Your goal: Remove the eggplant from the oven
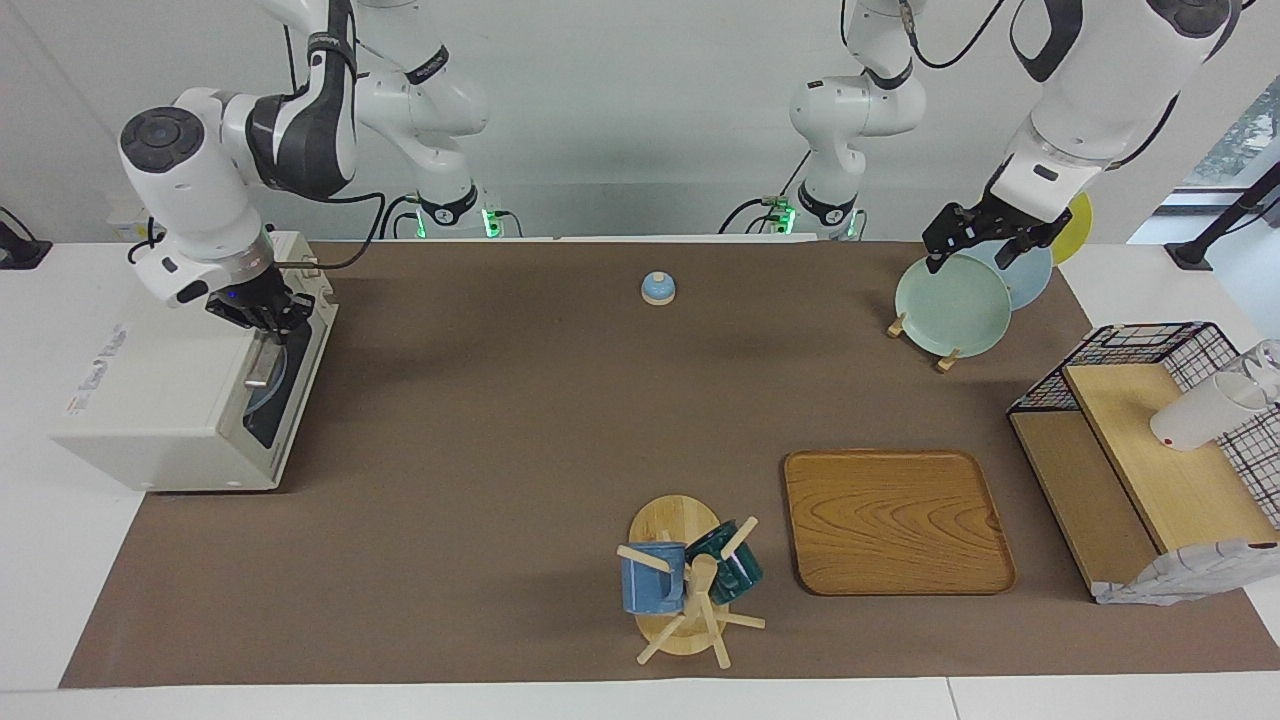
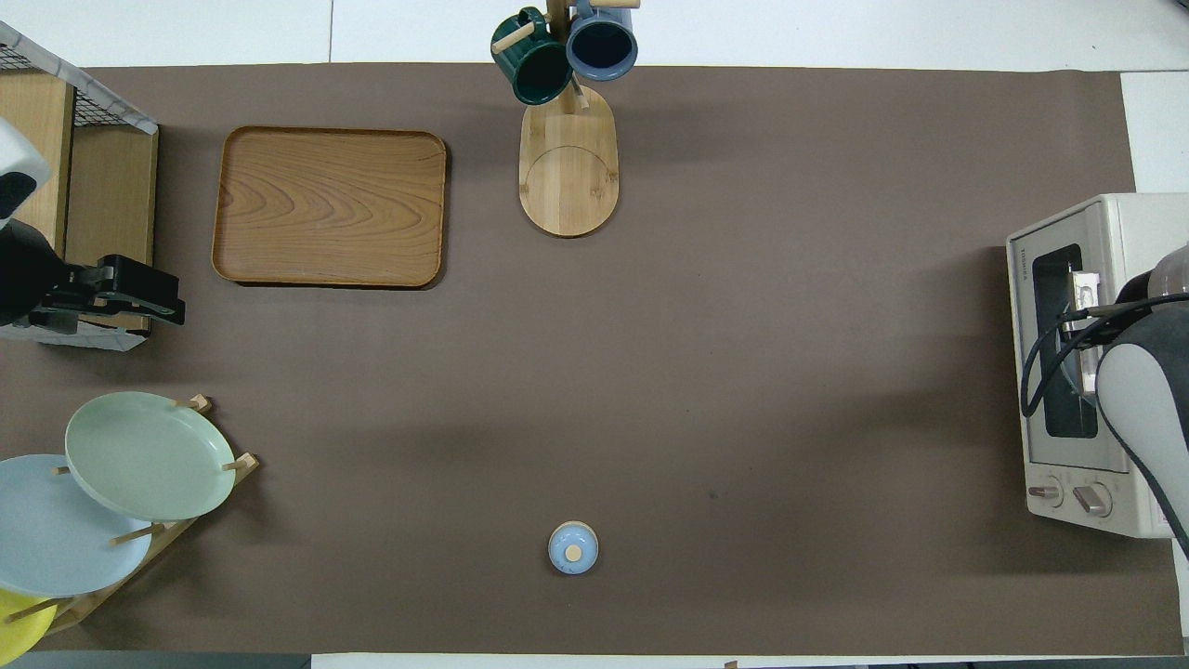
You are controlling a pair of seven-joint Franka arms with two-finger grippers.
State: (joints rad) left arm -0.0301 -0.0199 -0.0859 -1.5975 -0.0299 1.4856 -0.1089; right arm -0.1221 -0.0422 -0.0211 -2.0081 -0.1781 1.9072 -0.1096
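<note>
One set of fingers, the right fingers (image 1: 262,312), is pinched shut at the oven (image 1: 170,400) door handle (image 1: 262,360); next, pull it down. Left fingers (image 1: 985,238) wait open, empty, near the plates (image 1: 952,305).

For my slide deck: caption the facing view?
Right pincer shut at the closed toaster oven door handle; left pincer waits near plates.

The white tabletop (image 2: 836,28) carries a brown rectangular mat (image 2: 743,325); the boxy off-white toaster oven (image 2: 1087,372) sits at three o'clock, the rectangular wooden tray (image 2: 330,206) at ten.
</note>
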